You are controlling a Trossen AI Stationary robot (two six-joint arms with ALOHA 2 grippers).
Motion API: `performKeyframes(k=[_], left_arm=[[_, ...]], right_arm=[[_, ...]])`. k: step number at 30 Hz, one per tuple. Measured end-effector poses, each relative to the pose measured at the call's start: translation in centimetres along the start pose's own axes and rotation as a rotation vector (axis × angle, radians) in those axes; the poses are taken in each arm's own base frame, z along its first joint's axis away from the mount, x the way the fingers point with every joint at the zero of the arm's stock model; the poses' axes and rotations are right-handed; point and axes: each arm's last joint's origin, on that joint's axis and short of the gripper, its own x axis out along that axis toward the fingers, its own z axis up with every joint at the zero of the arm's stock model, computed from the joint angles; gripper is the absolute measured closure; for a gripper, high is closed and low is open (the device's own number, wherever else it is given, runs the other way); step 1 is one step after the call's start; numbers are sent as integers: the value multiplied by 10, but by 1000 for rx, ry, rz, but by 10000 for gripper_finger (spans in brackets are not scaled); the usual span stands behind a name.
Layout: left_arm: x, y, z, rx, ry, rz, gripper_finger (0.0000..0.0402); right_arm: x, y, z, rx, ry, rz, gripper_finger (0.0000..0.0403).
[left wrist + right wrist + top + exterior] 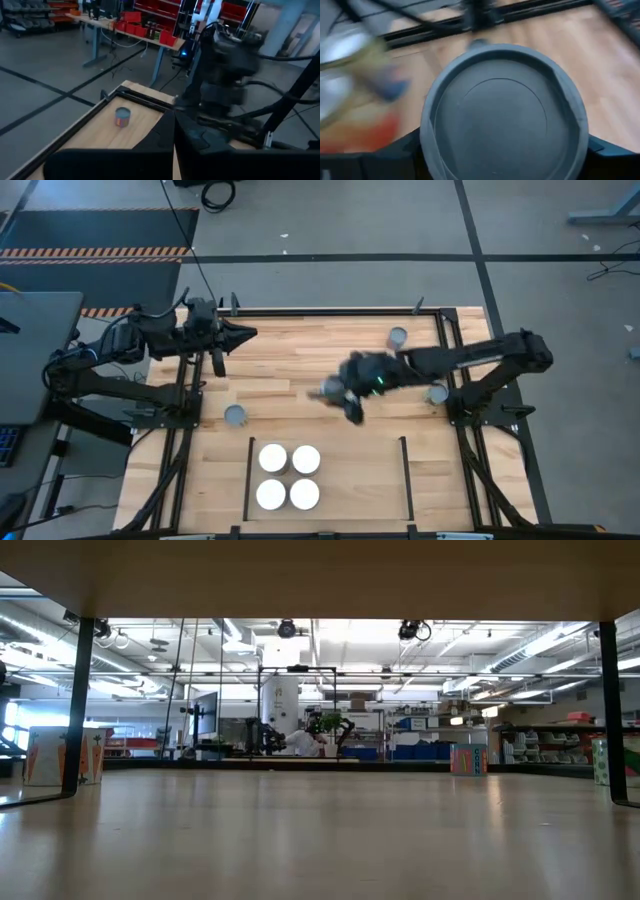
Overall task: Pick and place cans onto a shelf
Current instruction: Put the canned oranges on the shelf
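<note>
Four white-topped cans point(288, 476) stand in a square on the pale shelf panel point(350, 480), between its two black rails near the table's near edge. Grey-topped cans stand on the table at the far right point(398, 337), at the right point(437, 393) and at the left point(235, 415). My right gripper point(335, 392) is over the table's middle, shut on another grey-topped can point(502, 115). My left gripper point(245, 332) hangs shut and empty near the far left; from it the far-right can point(122, 117) shows. My right gripper pinches the grey-topped can between its two fingers, one on each side of the can's round wall point(422, 145), just below the rim. The fingers come from above, slanting from the table's right. The can's top faces the wrist camera. Its underside is hidden.
A black frame rail point(330, 311) edges the table's far side, and arm mounts stand at both sides. Bare planks lie between the shelf and my right gripper. The low view looks across a pale surface point(320, 830) under a beam and shows three cans.
</note>
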Motion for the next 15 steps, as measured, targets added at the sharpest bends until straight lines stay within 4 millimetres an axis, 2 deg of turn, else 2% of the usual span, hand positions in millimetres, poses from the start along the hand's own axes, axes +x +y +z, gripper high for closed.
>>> performKeyframes(k=[5, 11, 15], left_arm=[[0, 0, -1, -79, 6, 1, 393], [-1, 0, -1, -120, 13, -7, 392], [-8, 1, -2, -92, 31, -15, 392]], right_arm=[[-22, 60, -11, -94, 122, 10, 115], [-15, 115, -37, -173, 209, 100, 114], [-11, 137, -60, -321, 281, 136, 114]])
